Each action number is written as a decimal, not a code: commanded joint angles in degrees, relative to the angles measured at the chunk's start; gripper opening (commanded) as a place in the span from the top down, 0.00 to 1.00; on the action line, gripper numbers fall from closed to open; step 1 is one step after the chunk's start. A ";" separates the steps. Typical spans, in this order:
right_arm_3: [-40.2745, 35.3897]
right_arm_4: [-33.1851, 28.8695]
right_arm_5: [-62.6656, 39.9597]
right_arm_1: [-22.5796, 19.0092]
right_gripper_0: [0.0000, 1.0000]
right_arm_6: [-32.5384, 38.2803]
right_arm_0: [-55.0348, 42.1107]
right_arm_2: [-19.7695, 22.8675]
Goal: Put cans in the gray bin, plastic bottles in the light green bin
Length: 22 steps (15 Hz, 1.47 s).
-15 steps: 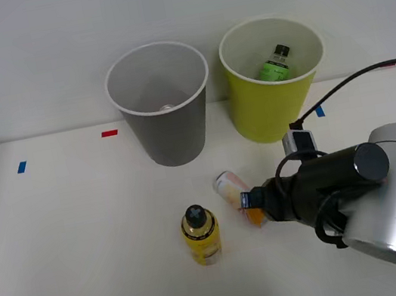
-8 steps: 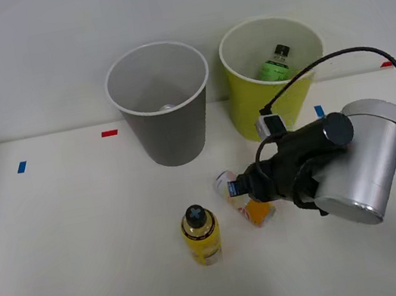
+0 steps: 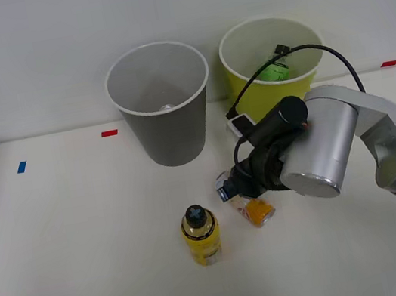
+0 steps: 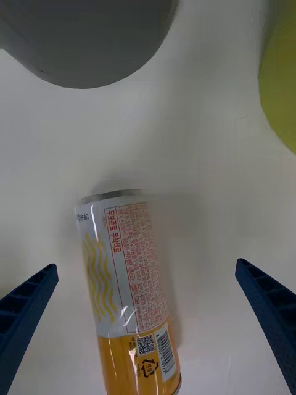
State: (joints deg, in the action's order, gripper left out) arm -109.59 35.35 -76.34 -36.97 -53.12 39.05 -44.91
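The hand (image 4: 148, 333), spread wide over the can (image 4: 129, 290) lying mid-frame, could roll it away if one finger touches first.

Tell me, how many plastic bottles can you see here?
2. The yellow bottle stands upright on the table near the lying can; the green-labelled bottle is inside the light green bin. More may lie hidden deeper in either bin.

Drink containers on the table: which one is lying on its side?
The can, pink fading to orange, lies flat between the open gripper fingers. The yellow bottle stands upright, cap up.
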 commanded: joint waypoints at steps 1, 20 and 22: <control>0.25 2.18 -0.04 -0.21 0.00 -0.40 0.32 0.00; 11.15 -2.39 -4.08 7.52 0.00 -7.35 1.99 -0.26; 11.15 -0.90 -3.12 7.52 0.00 -6.99 2.08 -0.18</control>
State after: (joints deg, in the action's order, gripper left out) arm -98.43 33.65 -79.96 -29.41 -60.27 41.06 -45.16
